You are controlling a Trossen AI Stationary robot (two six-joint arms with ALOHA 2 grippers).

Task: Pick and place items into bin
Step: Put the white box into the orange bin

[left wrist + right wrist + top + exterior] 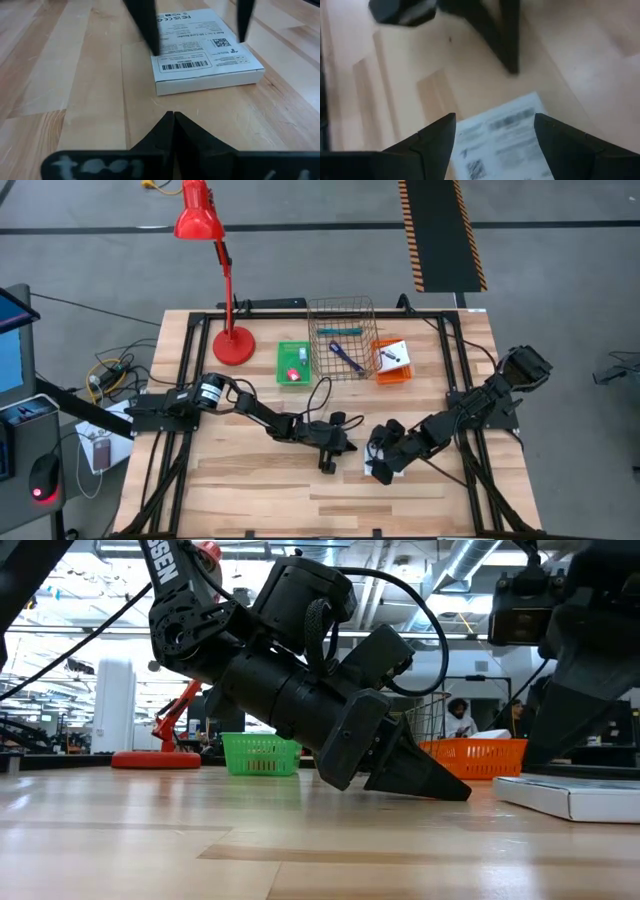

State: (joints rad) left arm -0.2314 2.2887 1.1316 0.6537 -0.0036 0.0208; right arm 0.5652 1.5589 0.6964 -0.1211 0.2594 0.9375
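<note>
A flat white box with a barcode label (pixel 205 60) lies on the wooden table (pixel 250 480), also seen as the white box (pixel 374 471) in the high view. My right gripper (pixel 495 127) is open and hangs over it from the table's right. Its two dark fingers (pixel 146 27) hover a little above the box, not touching it. My left gripper (pixel 173 120) is shut. It lies low over the table just left of the box, pointing at it, and holds nothing. In the low view the left gripper (pixel 450 788) slants down to the tabletop.
Along the far side stand a green basket (pixel 293 363) holding a small red block, a wire basket (pixel 342 340) with a teal marker and a blue-purple strap, and an orange basket (pixel 391 362) holding a white card. A red desk lamp (pixel 232 345) stands far left. Bare wood lies toward the near edge.
</note>
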